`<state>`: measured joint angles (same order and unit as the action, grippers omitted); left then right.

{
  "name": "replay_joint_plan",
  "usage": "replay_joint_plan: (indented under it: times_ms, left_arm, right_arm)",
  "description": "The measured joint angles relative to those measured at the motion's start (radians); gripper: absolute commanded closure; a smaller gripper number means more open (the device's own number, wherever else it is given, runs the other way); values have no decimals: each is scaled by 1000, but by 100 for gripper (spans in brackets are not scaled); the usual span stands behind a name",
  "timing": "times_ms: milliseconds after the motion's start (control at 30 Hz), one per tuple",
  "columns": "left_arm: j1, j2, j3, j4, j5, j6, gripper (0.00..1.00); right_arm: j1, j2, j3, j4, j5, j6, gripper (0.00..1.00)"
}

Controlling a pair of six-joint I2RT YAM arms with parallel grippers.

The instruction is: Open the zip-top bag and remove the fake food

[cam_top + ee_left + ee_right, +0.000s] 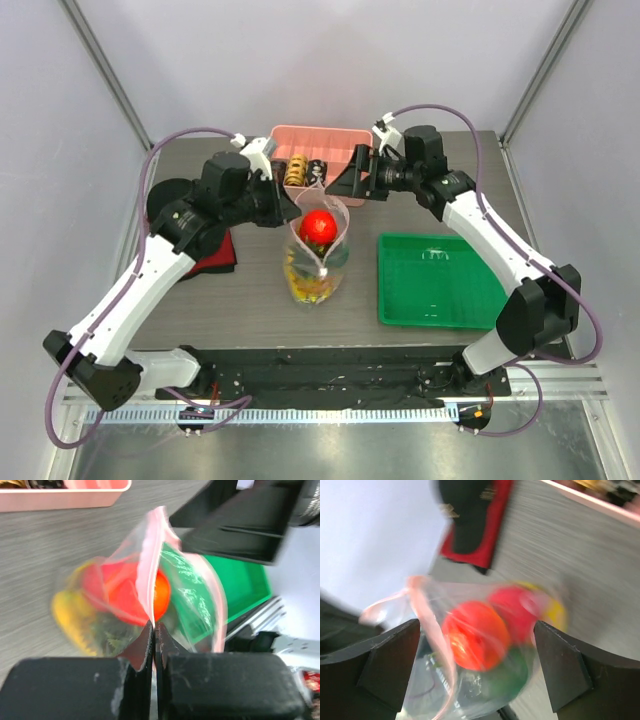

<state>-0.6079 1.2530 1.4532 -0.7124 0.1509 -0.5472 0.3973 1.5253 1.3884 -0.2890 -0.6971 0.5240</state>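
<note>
Bag: a clear, crinkly plastic zip-top bag (318,262) with a pinkish zip strip (146,560) is held up at the middle of the table, between the two arms, its mouth gaping upwards.
Contents: the glossy plastic fake food (318,228) is inside the bag. A round red fruit sits just within the mouth, with a second red one beside it. Yellow and green pieces lie deeper in and are too blurred to name.
Left claw: the left gripper (154,628) is clenched on the bag's zip edge, with the film pinched between its black fingers.
Right claw: the right gripper (477,630) is released, its fingers spread wide and holding nothing. It hangs near the far right of the bag's mouth; whether it touches the bag I cannot tell.
Right of bag: a green rectangular plastic tray (392,300), apart from the bag.
Beyond bag: a pink rectangular plastic bin (305,134) holding small brown and dark rings (296,171).
Left of bag: a red and black object (470,520), partly under the left arm.
Surface: a dark grey wood-grain table (250,310).
</note>
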Motion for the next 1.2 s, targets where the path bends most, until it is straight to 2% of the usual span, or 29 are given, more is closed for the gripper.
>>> replay_joint_plan:
  times_ms: [167,233,267,333,367,400,467,500,633,767,833,867,1000,1133,1200]
  left_arm:
    - [-2,-5,-84,125,11,-82,100]
    - [-3,20,-95,169,26,-105,100]
    - [-4,33,-102,196,35,-117,100]
    - [-5,51,-108,223,44,-131,100]
    - [-5,58,-108,233,48,-135,100]
    - [-5,61,-108,243,51,-137,100]
    - [-6,61,-108,256,52,-143,100]
    - [-6,60,-108,264,51,-146,100]
    - [-6,60,-109,276,54,-153,100]
    - [-8,60,-109,281,55,-154,100]
    - [-10,60,-109,282,55,-153,100]
    - [-11,60,-109,282,55,-153,100]
    - [-12,49,-124,289,55,-153,100]
    - [-12,36,-131,290,55,-153,100]
    - [-13,29,-133,290,55,-153,100]
  right_arm:
    - [2,-12,85,-310,272,17,0]
    - [11,-14,149,-427,351,12,5]
    - [18,-16,185,-471,394,5,19]
    - [53,-28,256,-537,464,-7,37]
    - [78,-35,287,-557,485,-9,63]
    - [102,-42,312,-569,494,-6,73]
    - [154,-54,359,-583,507,11,82]
    - [176,-60,370,-586,511,22,84]
    - [222,-55,369,-610,542,55,82]
    - [263,-19,362,-613,576,70,67]
    - [277,-6,343,-608,578,84,65]
    - [284,-2,325,-601,579,89,60]
    - [297,22,259,-594,605,118,52]
    - [297,51,226,-578,640,134,38]
    - [296,52,204,-559,652,134,36]
